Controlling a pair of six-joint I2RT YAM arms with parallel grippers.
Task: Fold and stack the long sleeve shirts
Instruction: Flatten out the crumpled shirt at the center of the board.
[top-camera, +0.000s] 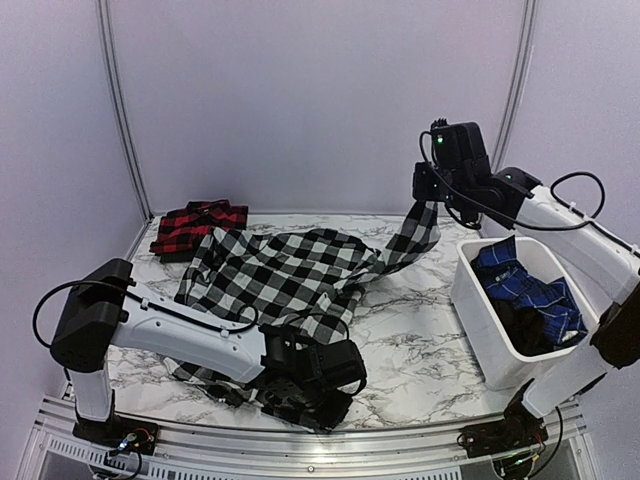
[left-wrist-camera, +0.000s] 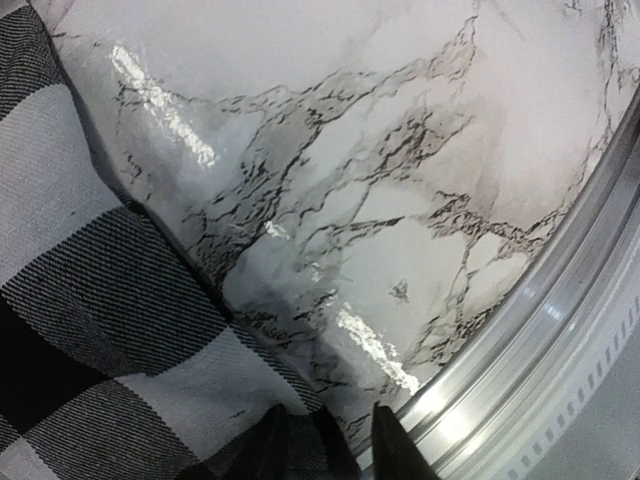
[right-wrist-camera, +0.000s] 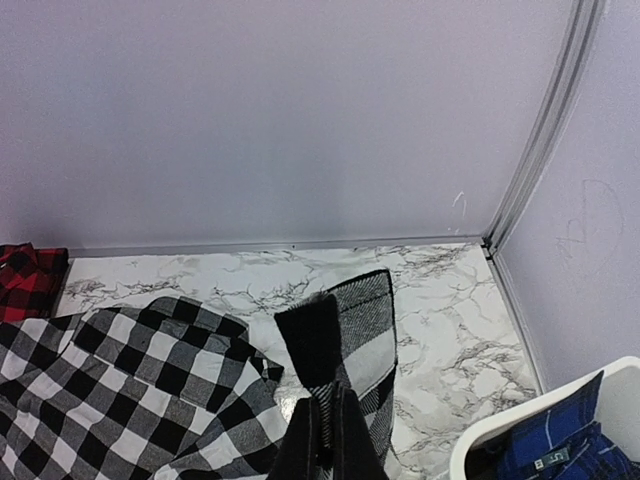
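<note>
Your right pincer (top-camera: 425, 205) hangs high over the back of the counter (top-camera: 410, 320), clamped tight on a sleeve of the black-and-white shirt (top-camera: 280, 270), whose body lies spread and rumpled across the middle of the marble. Your left pincer (left-wrist-camera: 335, 445) sits low at that shirt's near edge by the front rail, fingers slightly apart, and you cannot tell whether cloth is caught between them. The red-and-black shirt (top-camera: 195, 225) lies folded at the back left corner, just beside it.

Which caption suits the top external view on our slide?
Right gripper holds one end of the black-and-white shirt above the marble table; red-and-black shirt lies back left.
</note>
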